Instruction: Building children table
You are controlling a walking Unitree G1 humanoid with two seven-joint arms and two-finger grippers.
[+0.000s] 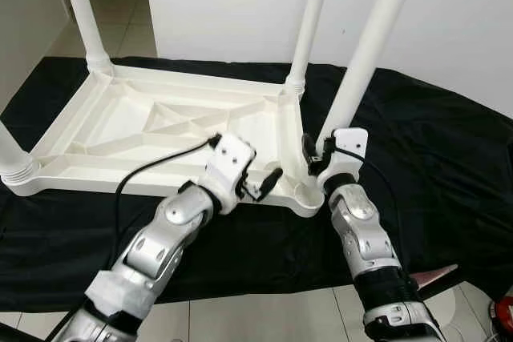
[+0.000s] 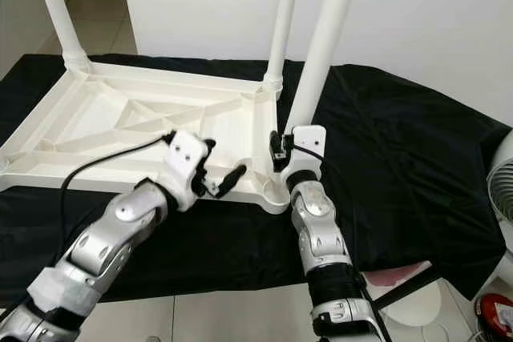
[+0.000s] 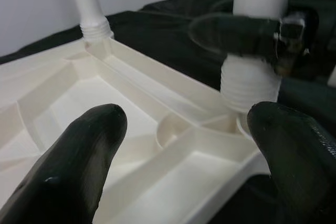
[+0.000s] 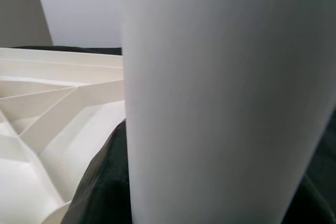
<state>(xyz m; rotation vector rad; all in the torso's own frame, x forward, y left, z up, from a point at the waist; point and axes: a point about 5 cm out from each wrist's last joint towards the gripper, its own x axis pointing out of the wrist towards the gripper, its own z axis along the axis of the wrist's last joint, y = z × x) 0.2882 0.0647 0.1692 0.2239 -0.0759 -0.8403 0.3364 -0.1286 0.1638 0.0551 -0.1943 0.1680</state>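
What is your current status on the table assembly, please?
Right tool clamped on the near-right leg, held tilted just outside its corner socket. Left tool open over the upturned tabletop. Three other legs fitted. Nothing in the way.

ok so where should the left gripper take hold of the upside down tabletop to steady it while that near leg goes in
Probably the near long rim of the tabletop, beside the corner socket. The top lies flat, ribs up, so that raised edge wall is a thin lip the open left gripper can straddle, coming from the robot's side and slightly above. The right gripper is at the near leg, just above its threaded end.
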